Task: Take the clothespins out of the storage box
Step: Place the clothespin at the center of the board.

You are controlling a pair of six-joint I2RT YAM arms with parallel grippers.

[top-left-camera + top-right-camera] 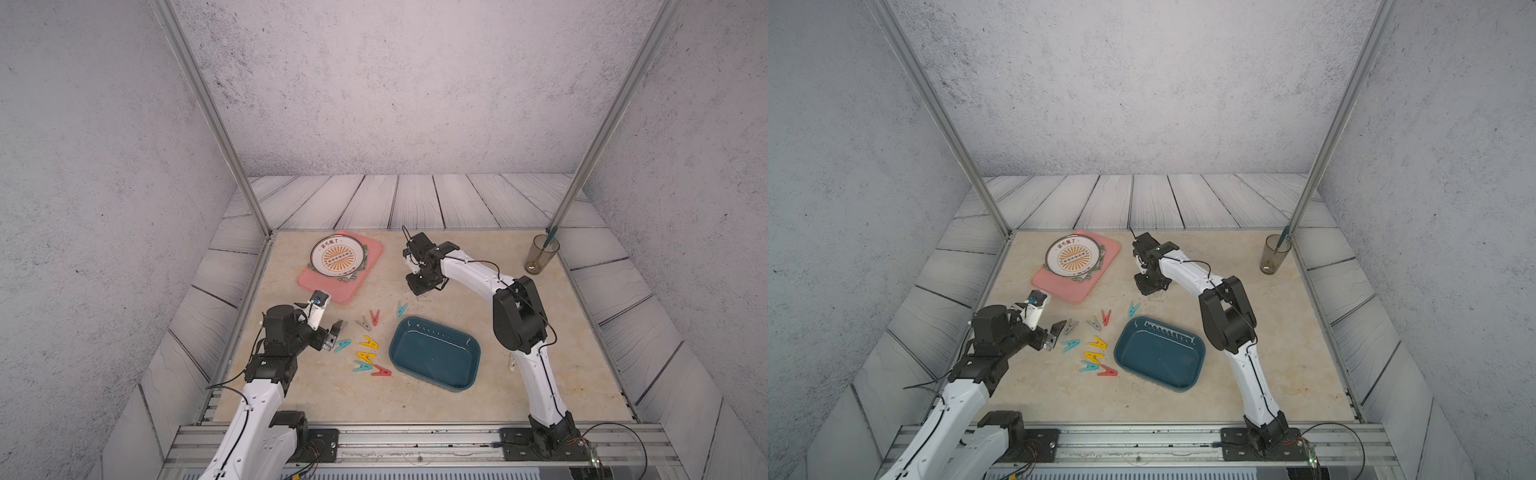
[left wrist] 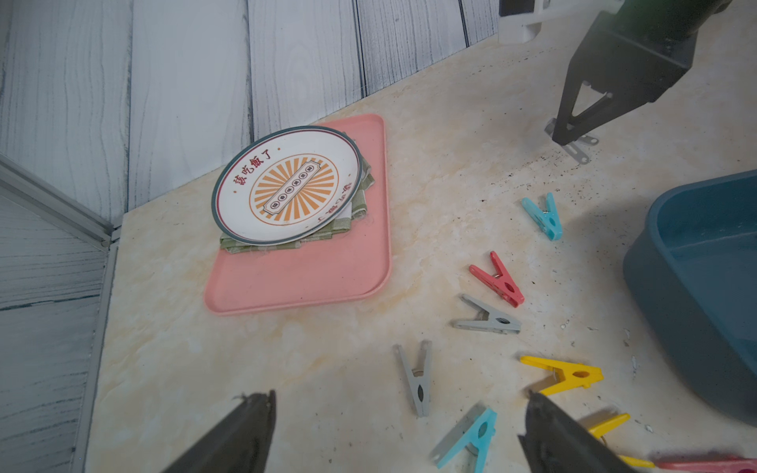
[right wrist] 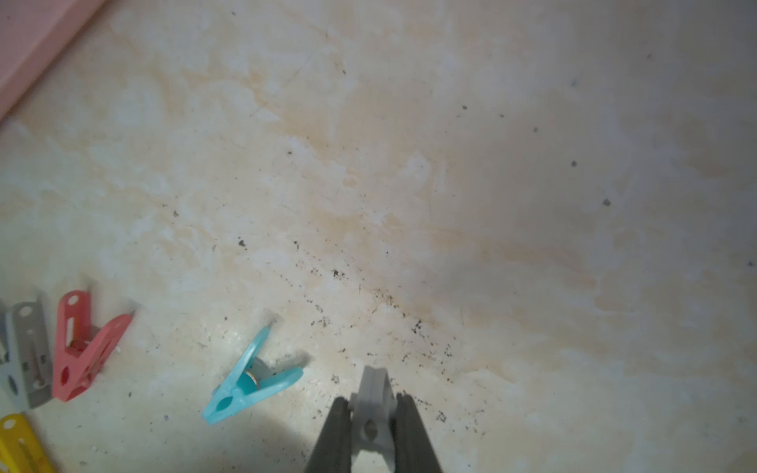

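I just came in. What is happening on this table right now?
Clothespins are being taken out of the storage box, which already looks empty. The right claw is shut on a grey clothespin, close to the table. The left claw is open beside the other clothespins lying on the table.

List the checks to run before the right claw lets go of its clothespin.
1. Right claw shut on the held grey clothespin: ok.
2. Table just ahead of it bare: ok.
3. Held grey clothespin resting on the table: cannot tell.
4. Left claw open, holding nothing: ok.
5. Storage box empty in both top views: ok.
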